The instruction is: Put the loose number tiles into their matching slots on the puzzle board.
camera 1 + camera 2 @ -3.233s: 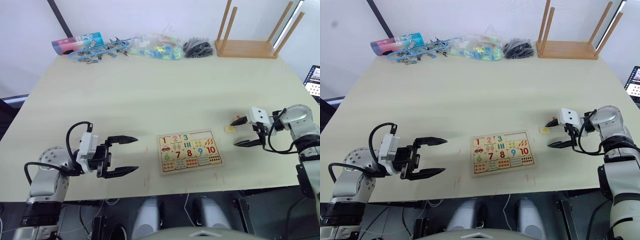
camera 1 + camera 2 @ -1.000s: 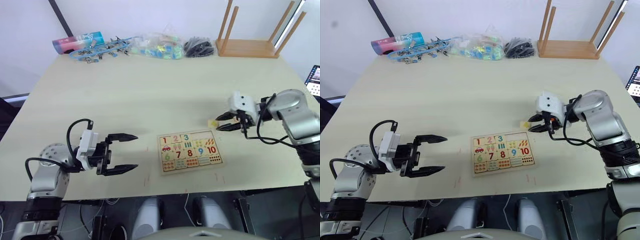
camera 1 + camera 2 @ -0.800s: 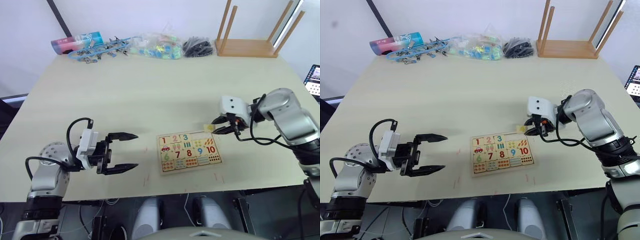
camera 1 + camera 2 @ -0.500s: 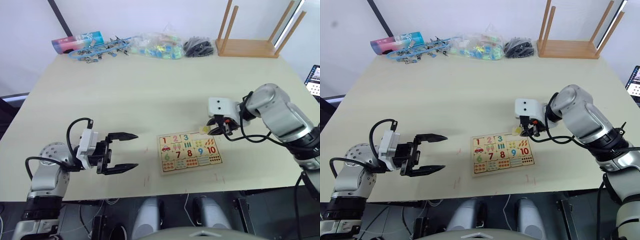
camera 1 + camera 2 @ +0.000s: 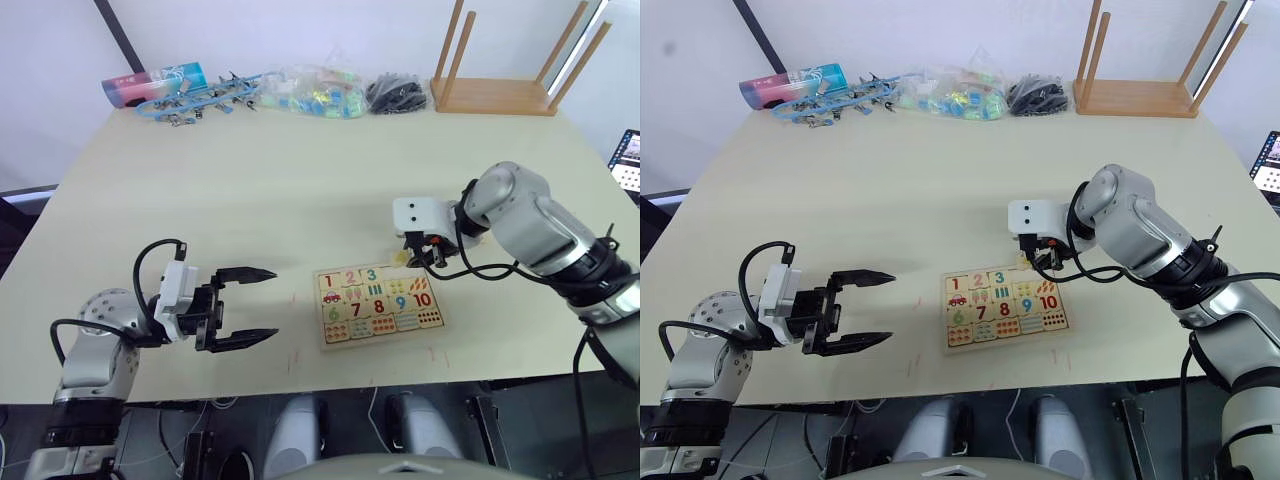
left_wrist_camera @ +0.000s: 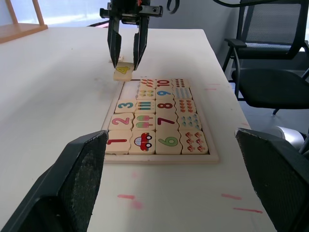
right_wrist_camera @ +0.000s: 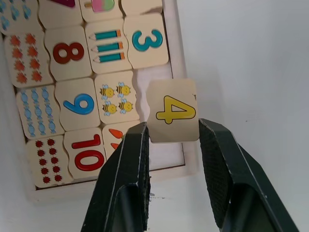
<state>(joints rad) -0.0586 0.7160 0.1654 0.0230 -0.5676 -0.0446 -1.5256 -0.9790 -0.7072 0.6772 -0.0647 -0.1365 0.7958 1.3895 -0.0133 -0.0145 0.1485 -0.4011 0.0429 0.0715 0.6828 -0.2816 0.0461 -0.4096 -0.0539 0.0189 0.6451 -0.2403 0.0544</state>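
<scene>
Desk [image 5: 300, 180]: pale, puzzle board [image 5: 381, 304] near its front edge.
Board: tiles 1, 2, 3 seated; slot [image 7: 164, 152] beside 3 bare.
4 tile [image 7: 172, 110]: above that slot, clamped in my right end effector [image 7: 174, 133].
Left end effector [image 5: 262, 305]: fingers apart, beside the board.

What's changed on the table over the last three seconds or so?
The right claw picked up the 4 tile from the table right of the puzzle board and carried it left to the board's top edge. The left claw stayed open and idle.
</scene>
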